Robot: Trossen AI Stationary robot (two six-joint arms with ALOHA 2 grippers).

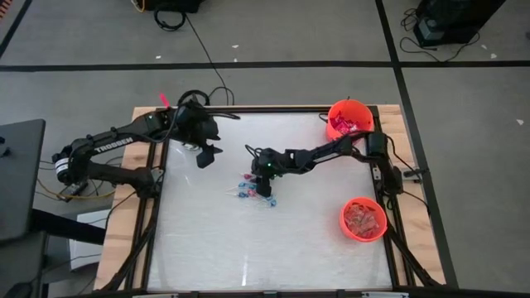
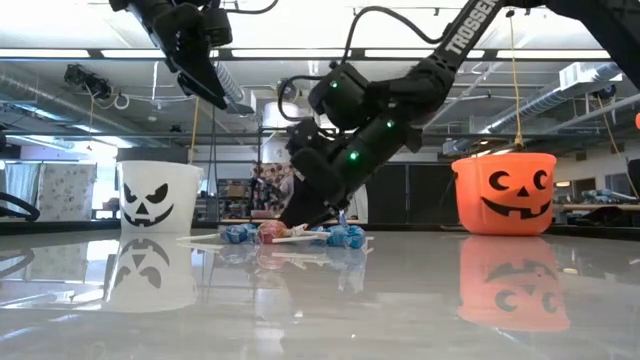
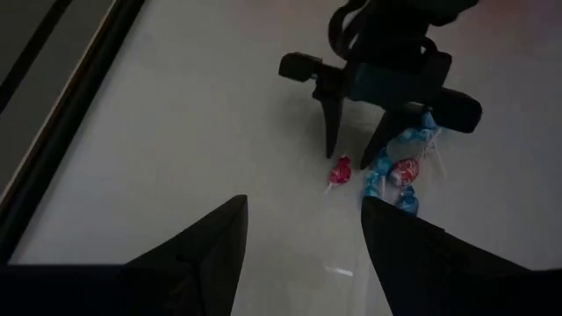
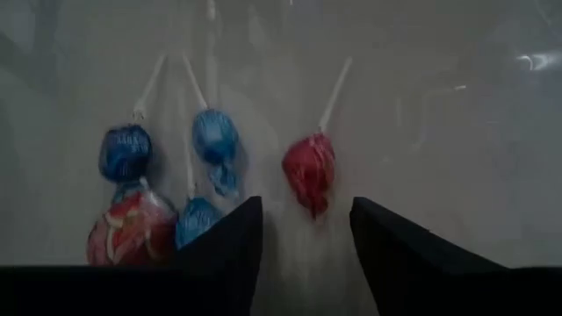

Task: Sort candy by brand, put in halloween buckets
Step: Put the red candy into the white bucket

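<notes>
**Right gripper poised open over lollipop cluster**

The right gripper (image 3: 358,149) stands low at mid-table, its two dark fingers parted and empty, tips close to the glossy white tabletop (image 1: 273,240). The small red-wrapped lollipop (image 4: 309,172) lies just ahead of the gap between the fingers, set slightly apart from the blue-wrapped lollipops (image 4: 215,140) and a red-and-white one (image 4: 130,226) beside them. That separation likely makes it the intended single pick.

The left gripper (image 3: 303,228) waits raised near the table's far left, fingers apart, empty.

Two bright orange plastic pails (image 1: 349,120) on the right side already hold sorted sweets; the white jack-o'-lantern pail (image 2: 157,196) stands well apart.
</notes>
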